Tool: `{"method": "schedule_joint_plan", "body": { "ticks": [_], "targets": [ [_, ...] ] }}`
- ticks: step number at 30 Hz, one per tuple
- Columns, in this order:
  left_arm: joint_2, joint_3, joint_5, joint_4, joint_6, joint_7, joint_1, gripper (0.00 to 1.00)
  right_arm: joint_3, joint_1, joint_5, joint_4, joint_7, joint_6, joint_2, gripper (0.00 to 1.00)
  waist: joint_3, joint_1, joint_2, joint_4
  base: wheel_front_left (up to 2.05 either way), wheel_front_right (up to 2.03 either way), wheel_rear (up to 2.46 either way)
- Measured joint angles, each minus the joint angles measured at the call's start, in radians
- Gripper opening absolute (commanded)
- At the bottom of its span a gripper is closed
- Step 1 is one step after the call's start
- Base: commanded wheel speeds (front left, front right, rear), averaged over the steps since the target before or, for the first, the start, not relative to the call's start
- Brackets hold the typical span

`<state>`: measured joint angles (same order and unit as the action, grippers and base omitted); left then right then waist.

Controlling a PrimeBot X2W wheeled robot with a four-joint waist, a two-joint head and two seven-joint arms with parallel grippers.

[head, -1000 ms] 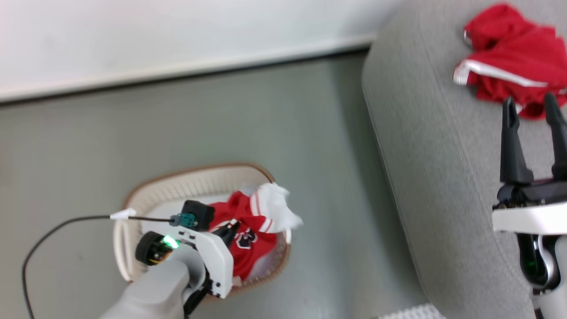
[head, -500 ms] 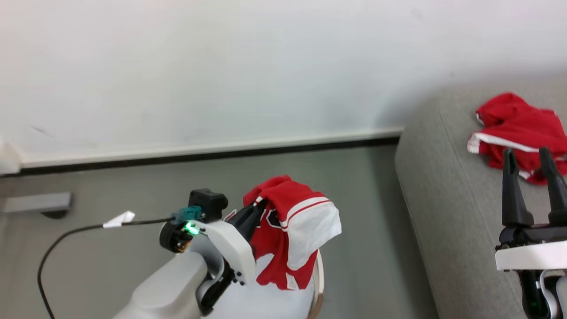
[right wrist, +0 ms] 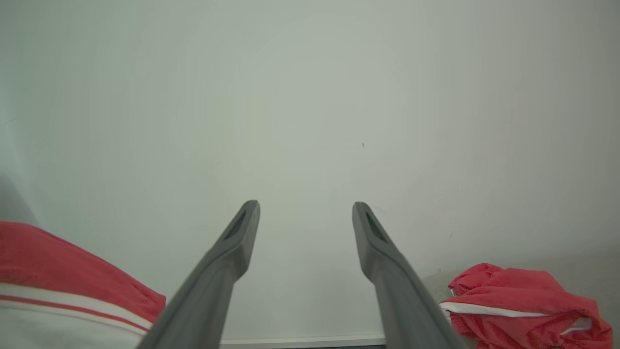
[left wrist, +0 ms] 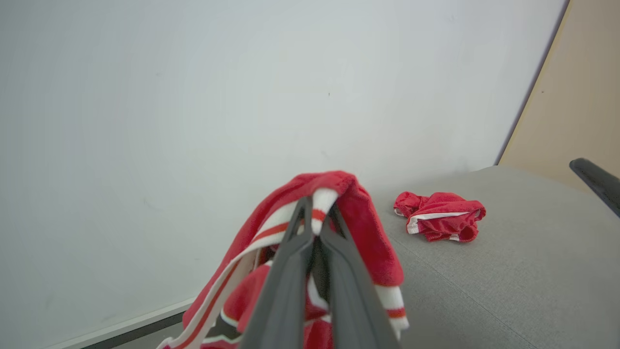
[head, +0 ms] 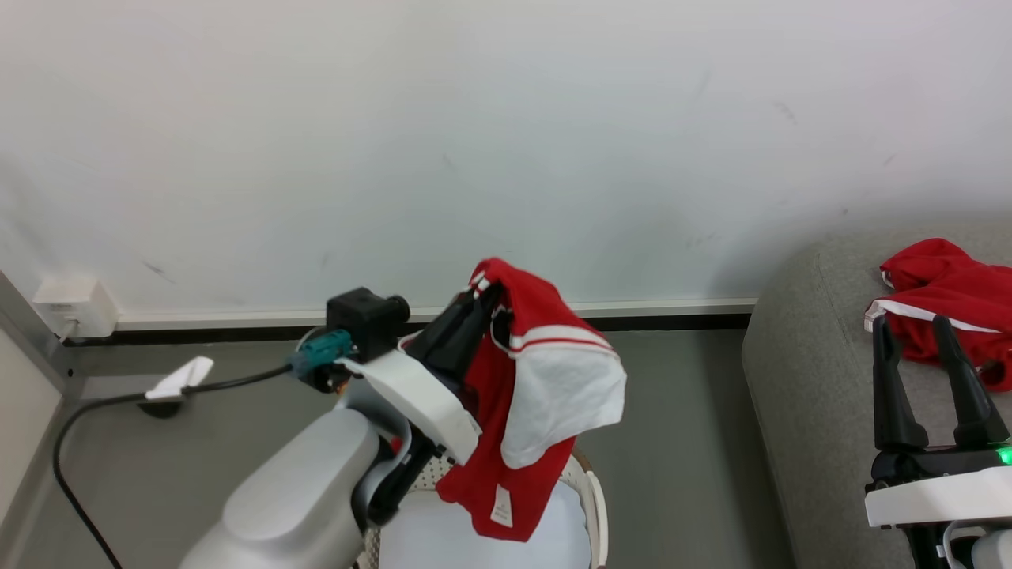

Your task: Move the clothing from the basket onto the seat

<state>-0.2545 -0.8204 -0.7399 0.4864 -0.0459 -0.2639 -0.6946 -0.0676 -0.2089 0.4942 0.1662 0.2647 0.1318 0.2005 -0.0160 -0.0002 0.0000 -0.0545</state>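
Red soft fabric with white stripes and a broad white panel: this sports garment [head: 545, 379] hangs from the left gripper [left wrist: 318, 206], whose two long dark fingers are pressed together on a fold near its top (in the left wrist view the cloth drapes over both tips). The garment dangles in the air above the oval cream plastic laundry basket [head: 597, 506], and its lower hem, with a small white label, hangs before the basket's mouth. A plain pale white-blue sheet [head: 419, 541] lies inside the basket. To the right, well apart from the basket, stands the large grey fabric-upholstered seat [head: 814, 411]. A second crumpled red garment [head: 941, 288] with white trim lies on its top. The right gripper [head: 909, 324] hovers over the seat just in front of that piece, fingers spread wide with nothing between them. A white wall [head: 506, 118] rises behind the grey floor [head: 680, 442].
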Motion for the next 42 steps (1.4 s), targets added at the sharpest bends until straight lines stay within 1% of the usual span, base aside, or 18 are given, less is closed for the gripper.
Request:
{"method": "schedule_joint_plan", "body": {
  "ticks": [4, 11, 15, 22, 24, 29, 33, 38, 42],
  "targets": [
    [-0.02, 0.027, -0.002, -0.075, 0.012, 0.001, -0.01, 0.0, -0.007, 0.009, -0.001, -0.002, 0.0, 0.0, -0.006, 1.0, -0.002, 0.0001, 0.0, 0.001, 0.0, 0.0, 0.0],
    [-0.049, 0.033, -0.002, -0.165, 0.036, 0.035, -0.022, 0.0, -0.023, 0.016, -0.001, -0.002, 0.0, 0.0, -0.008, 1.0, 0.006, 0.0001, 0.0001, 0.002, 0.0, 0.0, 0.0],
    [-0.062, 0.033, -0.002, -0.193, 0.046, 0.046, -0.022, 0.0, -0.033, 0.016, 0.0, 0.001, 0.0, 0.0, -0.008, 1.0, 0.012, 0.0001, 0.0, 0.0, 0.0, 0.0, 0.0],
    [-0.071, 0.029, -0.002, -0.205, 0.055, 0.055, -0.022, 0.0, -0.082, 0.009, 0.002, -0.001, 0.0, 0.0, -0.001, 1.0, 0.019, 0.0002, 0.0, 0.0, 0.0, 0.0, 0.0],
    [-0.071, 0.027, -0.002, -0.205, 0.055, 0.056, -0.022, 0.0, -0.115, 0.003, 0.001, -0.004, 0.0, 0.0, 0.007, 1.0, 0.02, 0.0003, 0.0, 0.001, 0.0, 0.0, 0.0],
    [-0.067, 0.015, -0.002, -0.205, 0.052, 0.062, -0.023, 0.0, -0.249, -0.034, -0.013, 0.004, 0.0, 0.0, 0.045, 1.0, 0.022, 0.0003, 0.0, 0.007, 0.0, 0.0, 0.0],
    [-0.047, -0.001, -0.002, -0.204, 0.045, 0.065, -0.025, 0.0, -0.353, -0.077, -0.019, 0.042, 0.0, 0.0, 0.083, 1.0, 0.021, 0.0003, 0.0, 0.022, 0.0, 0.0, 0.0],
    [-0.029, -0.022, -0.002, -0.202, 0.034, 0.069, -0.028, 0.0, -0.484, -0.155, -0.042, 0.13, 0.0, 0.0, 0.128, 1.0, 0.018, 0.0003, 0.0, 0.049, 0.0, 0.0, 0.0],
    [-0.007, -0.04, -0.002, -0.204, 0.023, 0.071, -0.035, 0.0, -0.574, -0.218, -0.064, 0.225, -0.017, 0.0, 0.142, 1.0, 0.014, 0.0003, 0.0, 0.074, 0.0, 0.0, 0.0]
  ]
}}
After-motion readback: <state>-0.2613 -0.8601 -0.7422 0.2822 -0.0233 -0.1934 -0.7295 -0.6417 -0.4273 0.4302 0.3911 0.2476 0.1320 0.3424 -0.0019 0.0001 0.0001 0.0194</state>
